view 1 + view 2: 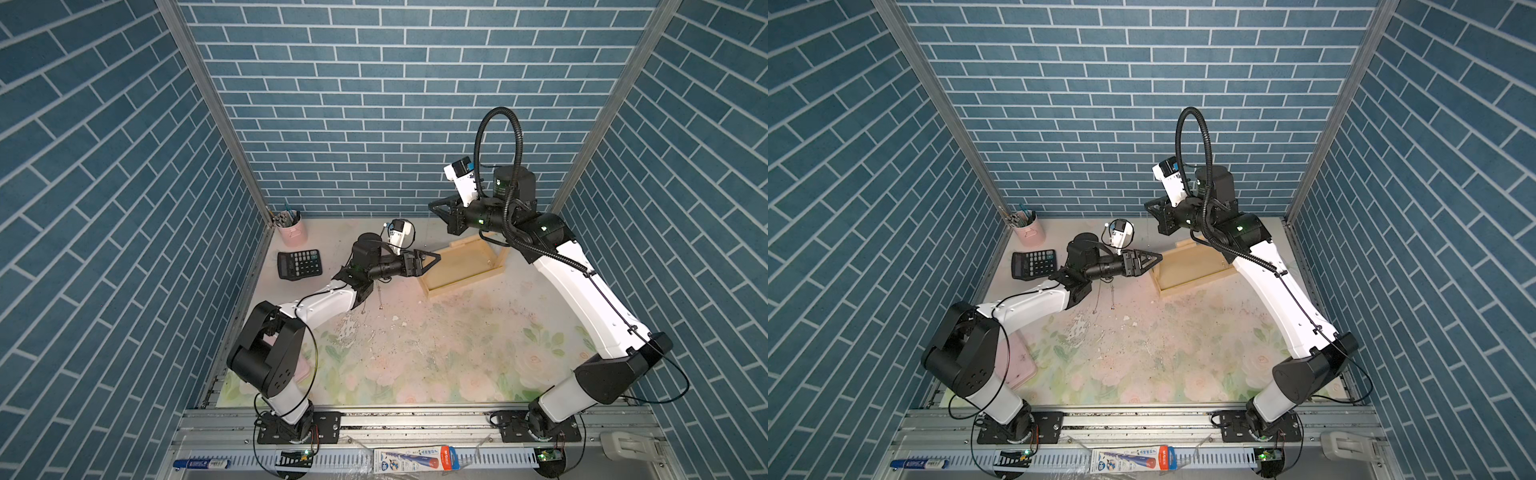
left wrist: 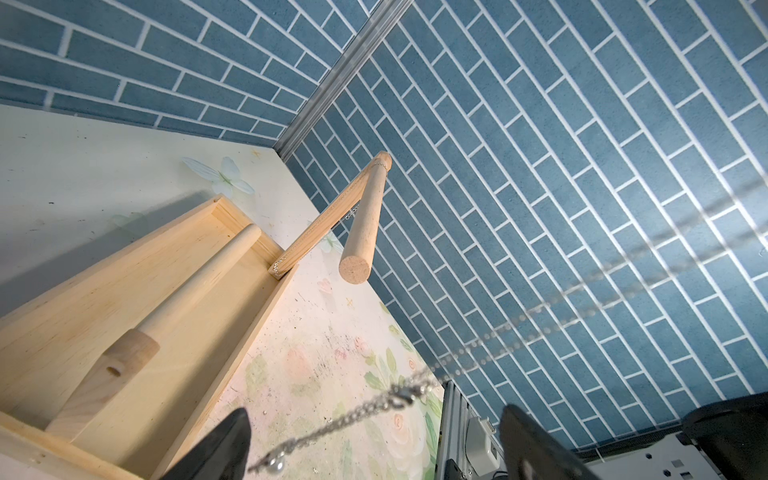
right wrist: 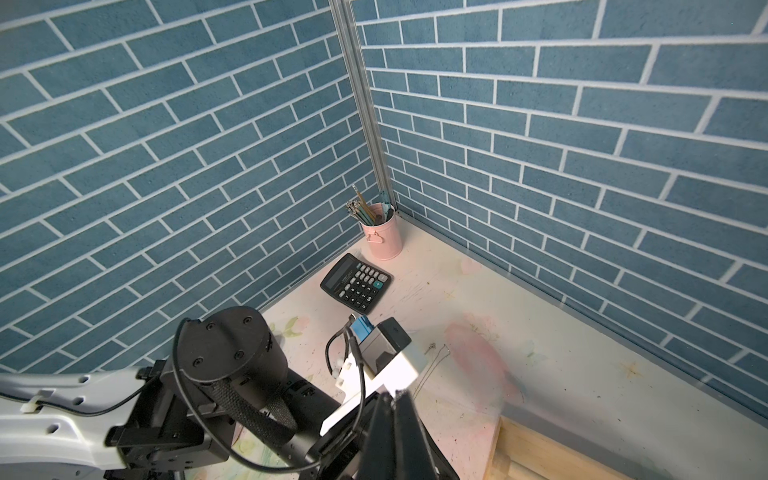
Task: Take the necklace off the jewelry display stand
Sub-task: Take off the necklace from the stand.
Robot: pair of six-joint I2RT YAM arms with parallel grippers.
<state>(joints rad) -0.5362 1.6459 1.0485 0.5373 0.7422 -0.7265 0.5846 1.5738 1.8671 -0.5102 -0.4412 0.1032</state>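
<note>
Mostly done, I judge. The necklace [image 2: 386, 399] hangs free at the left end of the stand [image 2: 124, 291], apparently pinched in the shut right fingers [image 3: 386, 428], which are raised high. Its long axis is near vertical, beaded end down, between the wide-open, empty left fingers [image 2: 232, 440]. A chain [image 2: 376, 166] clings to the right post [image 2: 324, 224]; I cannot tell if it is the same one.

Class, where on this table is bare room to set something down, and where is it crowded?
Free: the wide near-middle of the table, between left arm and right arm; also the back strip between cup and stand. Crowded: the far-left corner, with cup, calculator and left arm.
</note>
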